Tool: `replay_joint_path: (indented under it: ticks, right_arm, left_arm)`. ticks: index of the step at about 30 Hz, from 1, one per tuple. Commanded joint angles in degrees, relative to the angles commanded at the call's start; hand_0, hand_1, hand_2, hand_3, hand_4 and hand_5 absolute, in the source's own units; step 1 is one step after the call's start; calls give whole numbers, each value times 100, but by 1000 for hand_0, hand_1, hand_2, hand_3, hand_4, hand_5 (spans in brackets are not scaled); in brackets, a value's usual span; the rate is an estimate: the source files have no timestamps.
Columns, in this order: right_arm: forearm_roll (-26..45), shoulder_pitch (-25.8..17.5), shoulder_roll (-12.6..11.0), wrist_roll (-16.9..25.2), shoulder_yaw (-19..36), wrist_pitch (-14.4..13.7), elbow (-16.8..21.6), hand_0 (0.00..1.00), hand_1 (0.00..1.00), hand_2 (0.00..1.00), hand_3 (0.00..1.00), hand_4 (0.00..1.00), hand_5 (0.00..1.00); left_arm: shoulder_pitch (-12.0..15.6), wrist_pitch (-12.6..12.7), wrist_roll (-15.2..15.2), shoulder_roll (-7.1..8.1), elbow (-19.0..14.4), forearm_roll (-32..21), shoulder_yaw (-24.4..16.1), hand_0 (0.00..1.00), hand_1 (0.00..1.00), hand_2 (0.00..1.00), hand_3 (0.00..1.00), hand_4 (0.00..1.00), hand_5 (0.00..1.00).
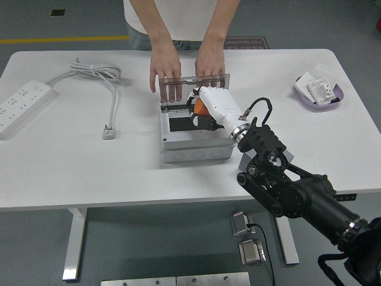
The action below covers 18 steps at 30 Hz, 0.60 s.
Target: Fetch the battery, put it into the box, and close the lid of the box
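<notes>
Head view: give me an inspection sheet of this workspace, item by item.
Surface: white table, level.
Job's things: grey plastic box, its clear lid held upright by a person's two hands; battery not told apart.
Clutter: purple dish of small white packets at far right.
Grippers: white-shelled right hand reaches down into the box over something orange; its fingers are in view. Left hand not in view.
Cables: white power strip, with its cord and plug loose on the table.
Surroundings: grey floor, yellow line.

right hand (209, 107) over box (196, 140) — person's hands (165, 68) hold lid (193, 87)
</notes>
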Motion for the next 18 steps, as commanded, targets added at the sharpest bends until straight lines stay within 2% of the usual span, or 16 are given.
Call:
replay_joint_path:
  ticks: [1,6,7,18]
  right_arm:
    - [9,-6,-1,9,1,-7,-10,608,567,626,771,539,306]
    - [40,-24,-2,37,14,-33,-37,608,567,626,771,539,306]
    - [42,-25,-1,42,17,-37,-41,661,611,662,859,705,362]
    - [54,-42,-1,97,56,-88,-87,671,614,661,864,744,388]
  left_arm:
    - [-4,-1,-1,0,0,6,-4,644,635,532,631,740,110]
    - [-11,-8,-4,-4,0,12,-2,644,635,532,631,740,110]
    - [-11,-10,-3,-6,0,14,-3,644,635,532,630,741,111]
    - [-24,-27,-26,-16,0,26,6,643,634,532,630,740,112]
